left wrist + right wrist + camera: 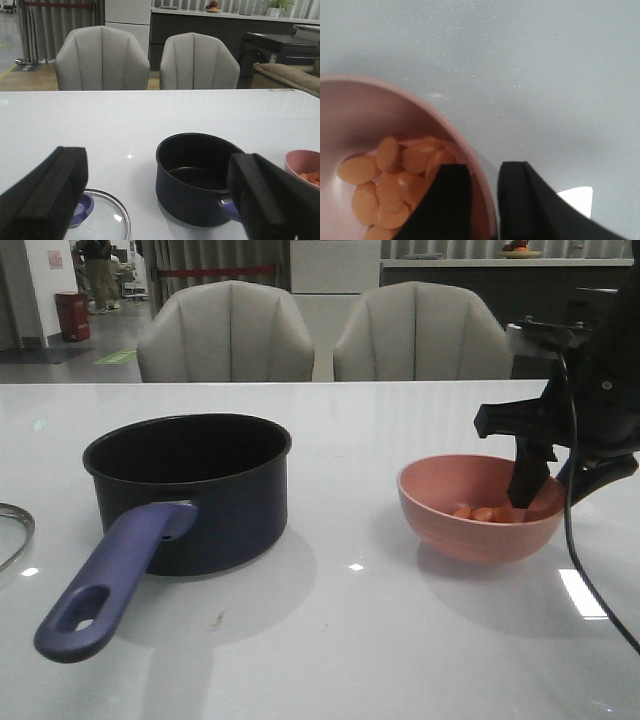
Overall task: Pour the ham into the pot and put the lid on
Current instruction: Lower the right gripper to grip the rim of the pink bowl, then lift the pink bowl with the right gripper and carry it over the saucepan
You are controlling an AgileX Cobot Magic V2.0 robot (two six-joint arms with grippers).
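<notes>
The dark navy pot stands left of centre, its purple-blue handle pointing at me; it is empty in the left wrist view. The glass lid lies flat at the left edge, its blue knob up. The ham lies in the pink bowl on the table at the right. My right gripper straddles the bowl's right rim, one finger inside by the ham, the other outside, closed on the rim. My left gripper is wide open and empty, off the table short of pot and lid.
Two grey chairs stand behind the table's far edge. The bowl with ham shows right of the pot in the left wrist view. A black cable hangs from the right arm beside the bowl.
</notes>
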